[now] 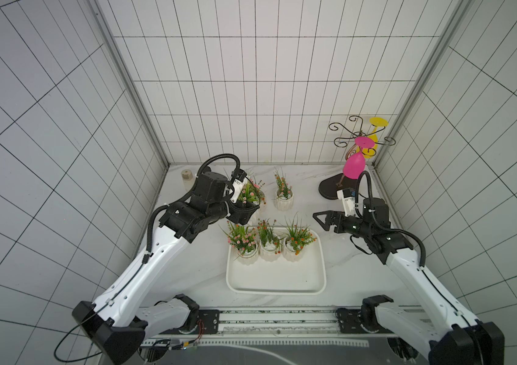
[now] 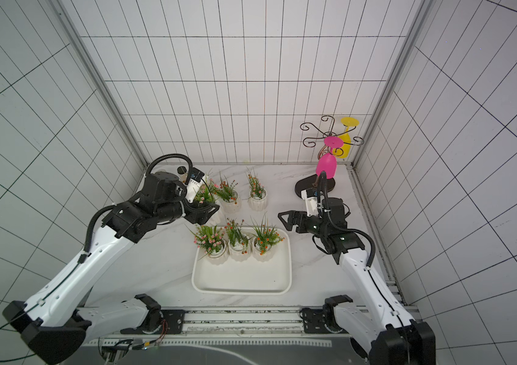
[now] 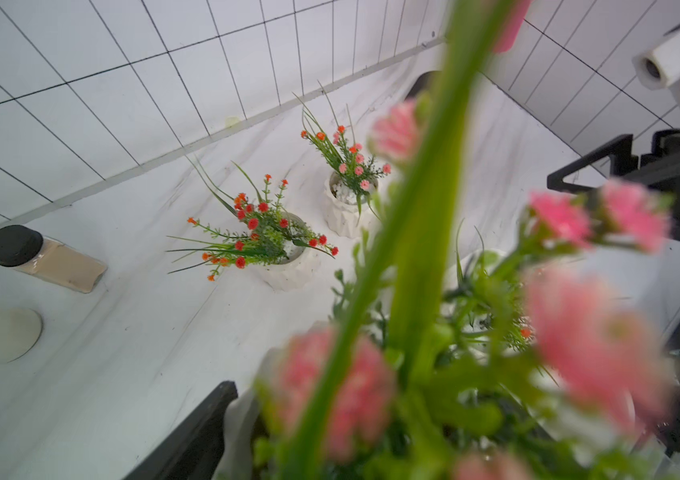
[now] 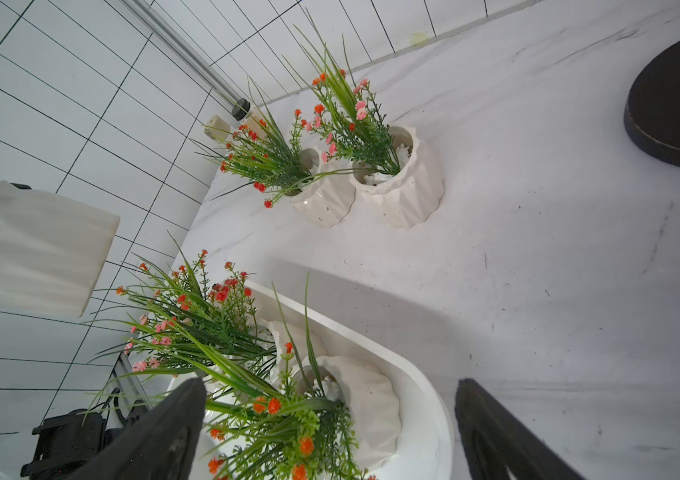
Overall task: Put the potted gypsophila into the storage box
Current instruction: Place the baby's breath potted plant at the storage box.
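The left tool (image 1: 244, 211) is holding a potted gypsophila (image 4: 34, 245) in the air above the bench (image 1: 345, 275).
The left tool is clamping the pot by its sides, just beyond the far left corner of the storage box (image 1: 276, 292), and the plant's pink flowers are blurring across the left wrist view. In the box, three pots (image 1: 269, 251) are standing in a row along the far edge. Behind the box, two more pots (image 2: 257, 202) are sitting on the bench. The right tool (image 1: 319, 218) is hovering over the bench right of the box, its jaws standing wide with nothing between them.
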`<action>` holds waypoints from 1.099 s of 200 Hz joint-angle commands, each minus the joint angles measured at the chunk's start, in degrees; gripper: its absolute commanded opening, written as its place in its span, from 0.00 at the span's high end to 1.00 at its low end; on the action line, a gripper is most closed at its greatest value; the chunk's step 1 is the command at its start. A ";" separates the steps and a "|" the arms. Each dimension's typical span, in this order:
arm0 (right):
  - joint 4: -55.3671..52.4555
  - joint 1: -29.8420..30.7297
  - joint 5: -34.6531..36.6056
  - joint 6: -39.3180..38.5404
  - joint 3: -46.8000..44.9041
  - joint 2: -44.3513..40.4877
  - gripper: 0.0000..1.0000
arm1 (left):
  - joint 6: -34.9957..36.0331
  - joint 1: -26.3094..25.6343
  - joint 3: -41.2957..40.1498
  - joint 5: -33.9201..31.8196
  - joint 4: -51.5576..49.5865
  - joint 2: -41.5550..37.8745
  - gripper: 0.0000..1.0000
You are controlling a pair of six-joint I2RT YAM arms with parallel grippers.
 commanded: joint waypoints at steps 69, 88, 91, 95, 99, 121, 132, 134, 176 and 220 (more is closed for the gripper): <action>-4.28 -0.95 -4.69 -2.73 3.94 -2.61 0.05 | 6.16 -12.11 -0.98 1.82 -2.86 -6.13 0.58; -4.63 -1.05 -5.35 -2.69 3.83 -2.86 0.05 | 6.64 -14.56 -1.72 1.82 -3.00 -6.88 0.58; -4.68 -1.14 -5.53 -2.65 3.83 -2.94 0.05 | 6.70 -14.89 -1.83 1.85 -3.03 -6.95 0.58; -4.72 -1.12 -5.69 -2.69 3.78 -3.03 0.05 | 6.81 -15.17 -2.01 1.90 -3.05 -7.01 0.58; -4.81 -1.12 -5.88 -2.74 3.75 -3.15 0.05 | 7.02 -15.47 -2.18 1.99 -3.05 -7.02 0.59; -6.06 -1.49 -6.96 -3.15 3.96 -4.06 0.05 | 8.21 -16.97 -3.45 2.66 -3.02 -7.45 0.59; -6.94 -1.67 -7.43 -3.45 4.26 -4.65 0.05 | 9.50 -17.60 -4.39 3.28 -2.74 -7.75 0.59; -6.99 -1.69 -7.53 -3.48 4.33 -4.70 0.05 | 9.65 -17.74 -4.61 3.36 -2.64 -7.83 0.59; -11.93 -2.29 -9.20 -3.48 5.06 -6.46 0.05 | 12.73 -20.47 -8.85 3.29 -1.05 -9.42 0.61; -18.75 -2.50 -11.90 1.54 5.79 -6.43 0.07 | 14.05 -21.14 -12.95 4.23 0.88 -10.94 0.62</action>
